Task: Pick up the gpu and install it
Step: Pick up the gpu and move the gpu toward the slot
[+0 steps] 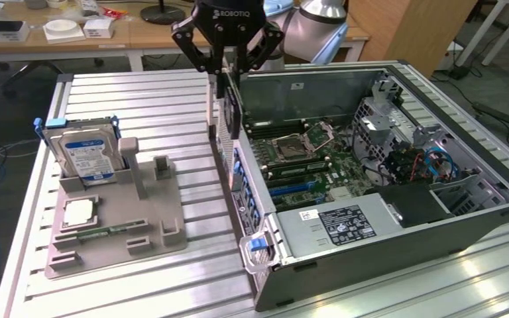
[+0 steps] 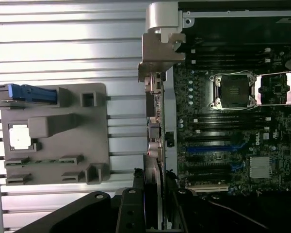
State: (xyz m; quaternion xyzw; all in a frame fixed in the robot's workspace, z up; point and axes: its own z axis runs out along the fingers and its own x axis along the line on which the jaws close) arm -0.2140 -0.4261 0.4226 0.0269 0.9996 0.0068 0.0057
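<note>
The gpu [image 1: 228,109] hangs on edge, a thin dark card with its long side running level, and my gripper [image 1: 228,69] is shut on its upper edge. It hovers over the left wall of the open computer case [image 1: 466,199], above the motherboard [image 1: 321,162]. In the wrist view the gpu [image 2: 155,124] shows edge-on between my fingers [image 2: 138,194], with its silver bracket [image 2: 160,46] at the far end. It lines up beside the motherboard's blue and black slots [image 2: 213,148].
A grey fixture [image 1: 140,228] on the slatted table holds an upright hard drive [image 1: 82,156], a processor chip [image 1: 79,212] and a narrow memory stick [image 1: 104,232]. Inside the case are the power supply [image 1: 339,225], the processor socket [image 2: 235,90] and cables [image 1: 431,162].
</note>
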